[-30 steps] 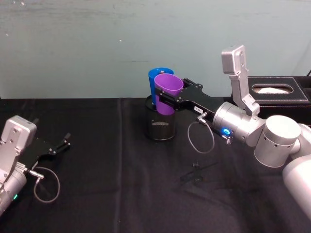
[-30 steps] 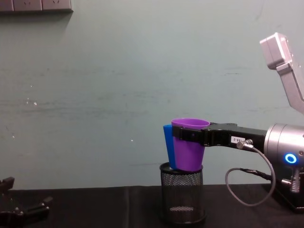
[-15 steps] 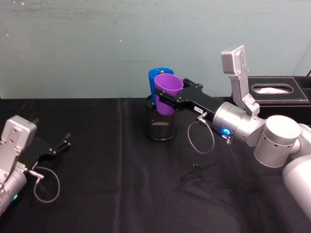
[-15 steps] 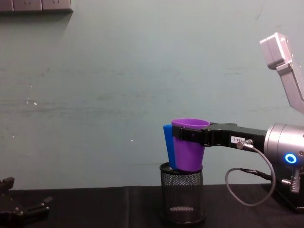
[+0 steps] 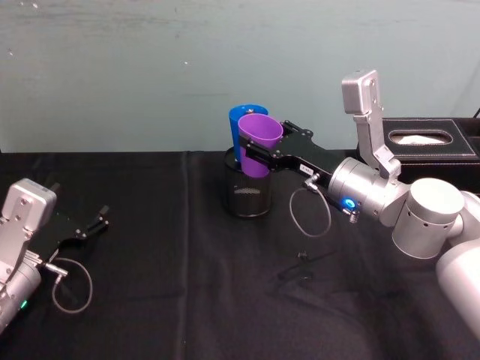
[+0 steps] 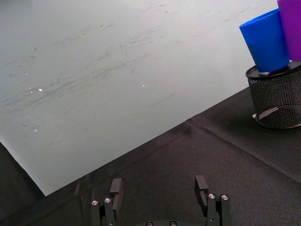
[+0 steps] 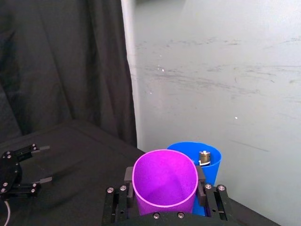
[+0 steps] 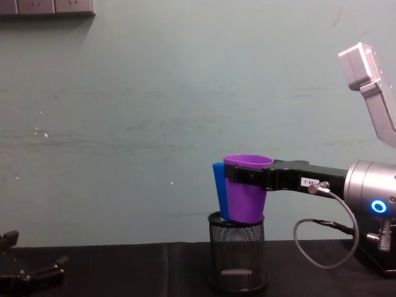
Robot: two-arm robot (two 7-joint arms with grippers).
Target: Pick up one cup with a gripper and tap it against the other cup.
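Setting: a table (image 5: pixel 187 285) under black cloth, pushed up to a pale green wall (image 5: pixel 150 75); white wall sockets (image 8: pixel 46 6) sit high up in the chest view.
Purple cup (image 5: pixel 259 142): upright and lifted off the table, mouth up, its base at the mouth of the mesh holder (image 5: pixel 249 196). From the side (image 8: pixel 246 192) it overlaps the blue cup. From the right wrist (image 7: pixel 164 190) the two rims lie right against each other and look to be touching.
Blue cup (image 5: pixel 238 124): stands on top of the mesh holder, leaning a little toward the robot's left, on the wall side of the purple cup. Nearly all of it rises clear of the rim (image 6: pixel 265 42).
Mesh holder: a black wire cylinder on the cloth near the middle of the table, close to the wall (image 8: pixel 237 257).
Right gripper (image 5: pixel 262 144): reaches in level from the right on a silver-grey arm, a small white label on its black body. Its two fingers (image 7: pixel 128 176) clamp the purple cup just under the rim, one on each side.
Left gripper (image 5: pixel 94 223): low over the cloth at the left edge, well apart from the cups. Its fingers (image 6: pixel 116 188) are spread with nothing between them.
Tissue box (image 5: pixel 431 139): black, at the back right by the wall, behind the right arm.
Cable (image 5: pixel 307 214): a grey loop hanging under the right wrist.
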